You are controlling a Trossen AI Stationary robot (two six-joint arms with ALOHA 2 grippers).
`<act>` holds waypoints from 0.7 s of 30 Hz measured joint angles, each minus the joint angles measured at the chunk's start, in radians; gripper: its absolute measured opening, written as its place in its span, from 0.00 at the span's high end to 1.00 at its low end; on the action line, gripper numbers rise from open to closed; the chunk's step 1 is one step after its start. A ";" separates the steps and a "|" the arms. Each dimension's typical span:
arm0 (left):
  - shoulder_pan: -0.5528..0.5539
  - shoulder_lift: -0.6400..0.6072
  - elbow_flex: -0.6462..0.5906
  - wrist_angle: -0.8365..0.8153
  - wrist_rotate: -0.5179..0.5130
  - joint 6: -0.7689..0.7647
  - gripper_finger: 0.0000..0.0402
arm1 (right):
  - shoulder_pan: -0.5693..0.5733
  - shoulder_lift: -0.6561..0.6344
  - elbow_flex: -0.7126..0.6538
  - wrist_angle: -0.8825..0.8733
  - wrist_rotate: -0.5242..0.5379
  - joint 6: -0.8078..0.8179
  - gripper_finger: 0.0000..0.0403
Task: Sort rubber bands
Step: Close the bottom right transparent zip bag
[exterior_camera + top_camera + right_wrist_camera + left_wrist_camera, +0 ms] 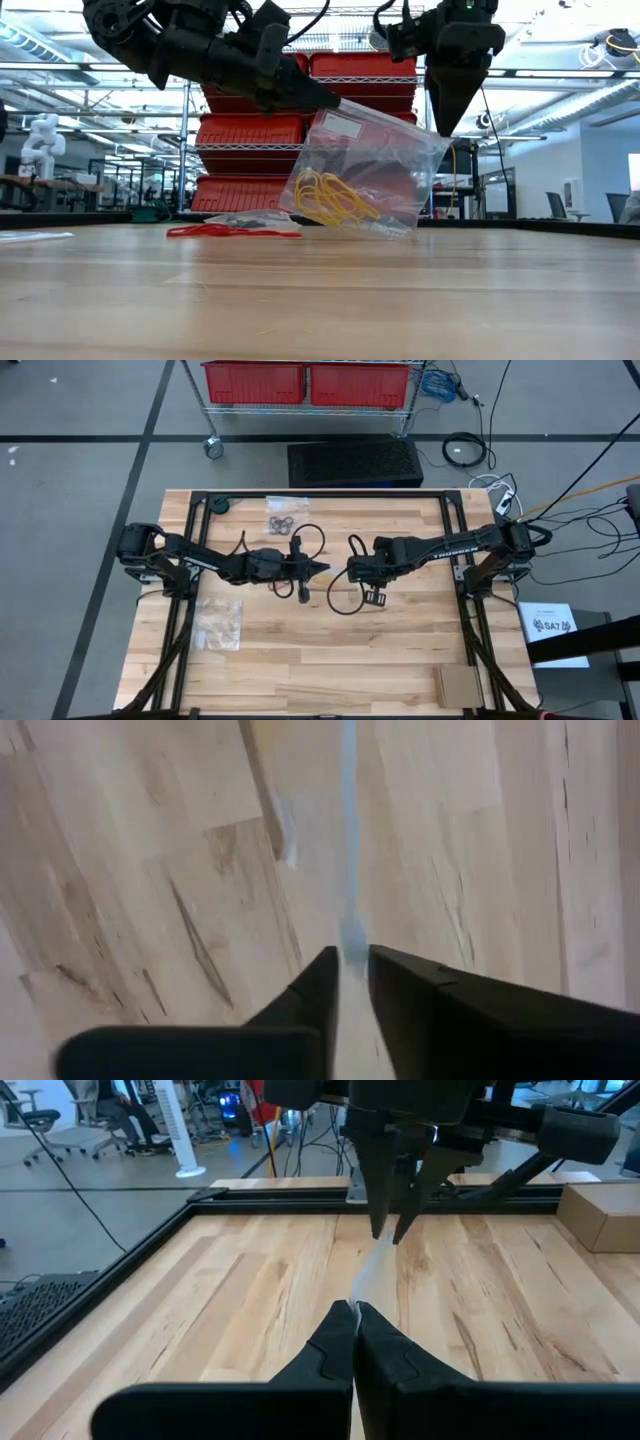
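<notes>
Wooden table [330, 660] sits mid-floor, bare planks showing along its near side. Just past its far edge, a black ribbed mat [354, 463] lies on the floor, and beyond that mat stands a wire rack [310, 405] on casters carrying red bins [308, 382]. On the table's near right corner, a small cardboard box [459, 685]. Off the table's right edge, a white printed sheet [552, 630] and loose cables [600, 525] trailing over the floor.
</notes>
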 joint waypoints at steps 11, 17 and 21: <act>0.002 0.000 0.000 -0.026 0.000 -0.026 1.00 | 0.000 -0.008 0.051 -0.009 0.032 0.007 0.54; 0.038 0.000 0.000 -0.076 0.001 -0.025 1.00 | -0.003 -0.008 0.096 -0.009 0.034 -0.039 0.49; 0.083 0.000 0.000 -0.138 0.001 -0.022 1.00 | -0.023 -0.011 0.096 -0.011 0.031 -0.060 0.51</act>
